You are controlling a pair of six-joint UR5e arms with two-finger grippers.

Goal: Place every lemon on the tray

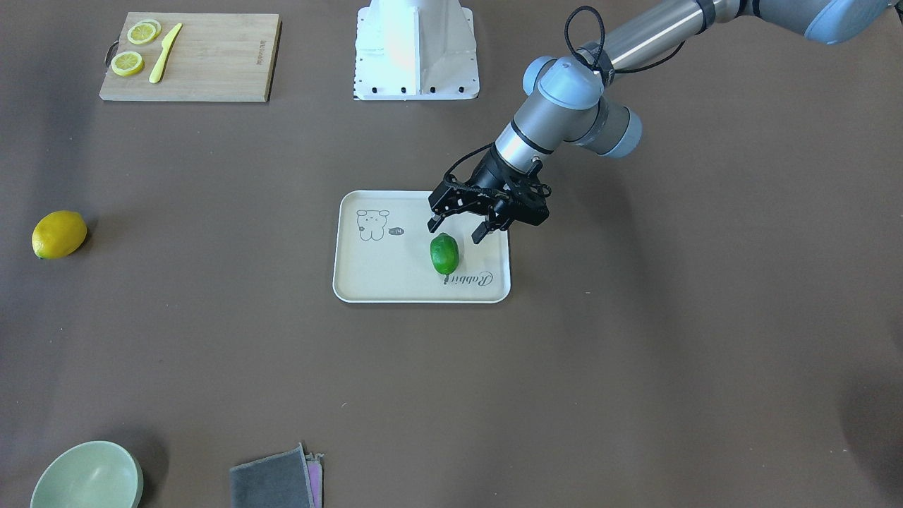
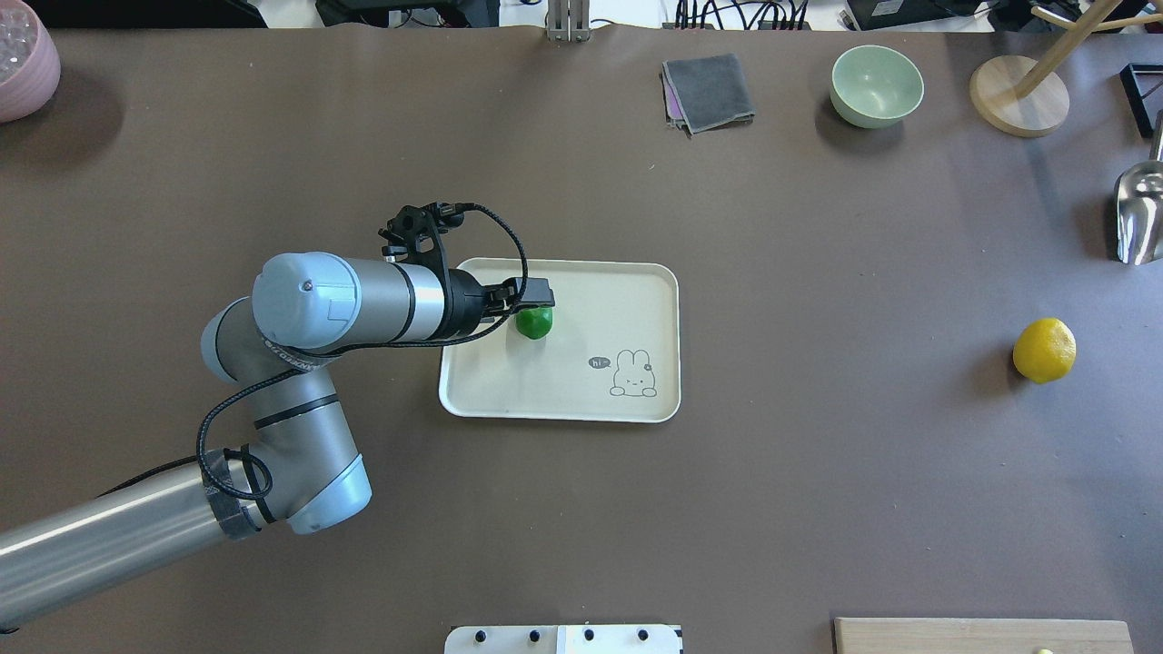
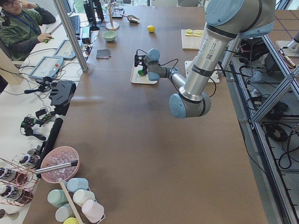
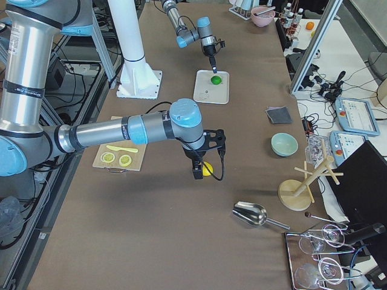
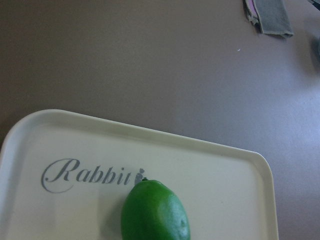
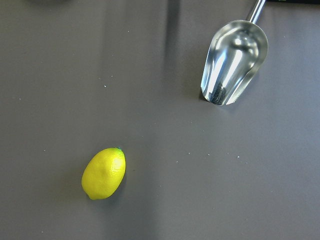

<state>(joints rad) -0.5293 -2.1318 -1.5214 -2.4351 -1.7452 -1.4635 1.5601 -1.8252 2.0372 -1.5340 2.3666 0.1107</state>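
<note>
2 lemons, 1 tray (image 1: 395, 279): green lemon (image 1: 444, 254) lies on tray, left gripper (image 1: 456, 233) spread open, empty, just above; yellow lemon (image 1: 59, 234) on table (image 1: 635, 367), well apart from tray; right gripper (image 4: 198, 174) over it, empty, open or closed can't be told

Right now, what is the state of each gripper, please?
Left gripper: open, holding nothing, close to the green lemon.
Right gripper: holding nothing, above the yellow lemon; seen only from the side, so whether it is open or closed cannot be told.

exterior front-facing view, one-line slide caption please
Open left tool hovers by the green lemon on the tray; yellow lemon lies on the table.
</note>
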